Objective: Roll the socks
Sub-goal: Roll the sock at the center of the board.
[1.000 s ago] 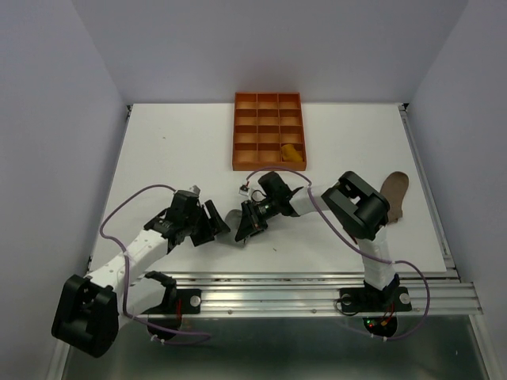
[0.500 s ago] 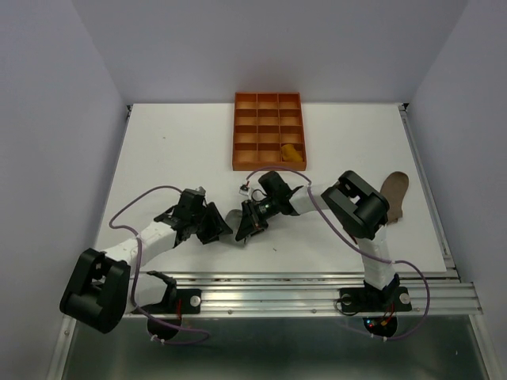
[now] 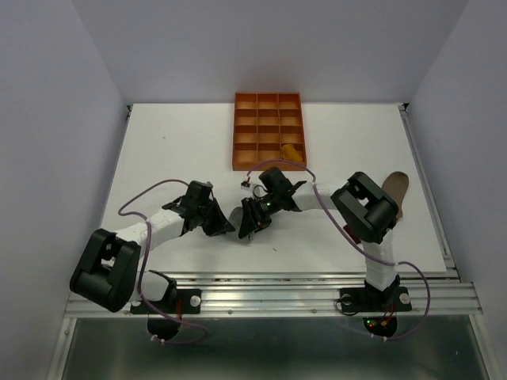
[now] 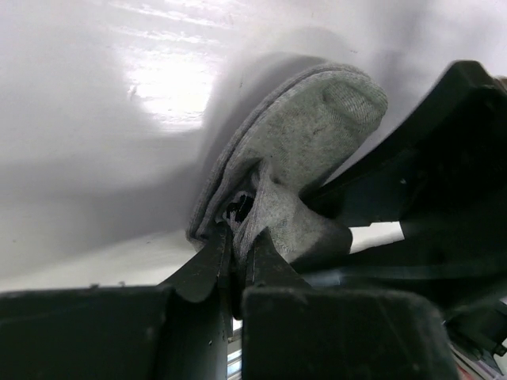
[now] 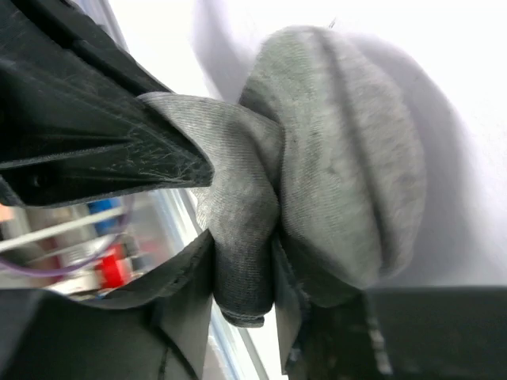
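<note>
Soft grey knit sock (image 5: 341, 158) bunched into a rounded wad, left gripper (image 4: 240, 231) pinching its edge, right gripper (image 5: 238, 273) clasping a fold

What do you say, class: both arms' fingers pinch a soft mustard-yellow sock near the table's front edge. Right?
Wrong colour: the left fingers and right fingers pinch a soft grey sock near the front edge, as both wrist views show.

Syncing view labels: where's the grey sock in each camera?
Top external: grey sock low centre, mostly hidden between left gripper and right gripper.
Left wrist: grey sock centre, just above that camera's own fingers.
Right wrist: grey sock centre-right, filling much of the frame.
Shared landmark: left gripper, pinched on the sock in all three.
</note>
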`<state>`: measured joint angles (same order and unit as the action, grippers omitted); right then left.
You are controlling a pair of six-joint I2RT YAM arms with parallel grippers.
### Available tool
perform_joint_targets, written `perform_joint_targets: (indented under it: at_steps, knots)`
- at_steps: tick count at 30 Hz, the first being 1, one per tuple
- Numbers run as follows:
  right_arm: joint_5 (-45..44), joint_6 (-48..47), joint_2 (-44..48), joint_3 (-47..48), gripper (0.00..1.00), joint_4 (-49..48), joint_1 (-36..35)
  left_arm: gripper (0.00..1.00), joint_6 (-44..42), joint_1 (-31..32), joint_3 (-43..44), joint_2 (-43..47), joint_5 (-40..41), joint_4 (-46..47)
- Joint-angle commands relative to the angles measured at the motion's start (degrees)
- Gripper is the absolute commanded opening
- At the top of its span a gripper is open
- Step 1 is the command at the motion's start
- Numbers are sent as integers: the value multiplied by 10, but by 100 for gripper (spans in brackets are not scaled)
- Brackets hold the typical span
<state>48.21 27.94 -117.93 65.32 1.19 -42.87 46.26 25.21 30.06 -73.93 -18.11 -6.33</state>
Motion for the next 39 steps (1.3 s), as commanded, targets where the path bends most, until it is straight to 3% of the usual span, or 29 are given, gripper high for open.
perform_joint_targets:
  at_steps: [1, 7, 12, 18, 25, 39]
  knots:
    - [-152, -113, 57, 3, 49, 58, -5, 0, -8, 11, 16, -48, 47, -66]
    - [-226, -172, 141, -14, 60, 36, -5, 0, -13, 10, 44, -67, 71, -133]
    - [-229, -225, 218, -69, 62, -49, -16, 0, -17, 11, 50, -89, 40, -113]
    - [-258, -336, 270, -109, 63, -59, -77, 0, -20, 10, 63, -105, 18, -120]
    - [-335, -397, 274, -115, 63, -40, -161, 0, -24, 9, 80, -128, -11, -153]
    - [-519, -436, 197, -95, 61, -14, -222, 0, -27, 3, 112, -140, -29, -199]
